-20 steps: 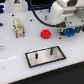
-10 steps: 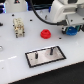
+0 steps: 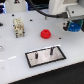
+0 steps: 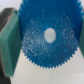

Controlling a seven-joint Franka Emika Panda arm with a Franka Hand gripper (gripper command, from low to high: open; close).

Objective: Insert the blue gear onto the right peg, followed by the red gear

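We count one grey, black-bordered rectangular plate point(image 3: 46, 55) lying on the white desk point(image 3: 15, 60), and we place the rest from it. Two thin dark upright pins rise from the plate — the right peg point(image 3: 52, 50) and its twin point(image 3: 36, 56). One small, chunky bright-red plastic gear point(image 3: 45, 34) rests on the desk beyond the plate, well apart from it. One flat bright-blue toothed plastic gear point(image 4: 49, 36) fills the wrist view; the tool point(image 3: 74, 25) is clamped on it, with one green pad point(image 4: 9, 42) pressing its rim on each side. In the exterior view, tool and blue gear hang above the desk beyond the plate, towards the exterior view's right. One small cream-coloured block point(image 3: 18, 27) stands farther off.
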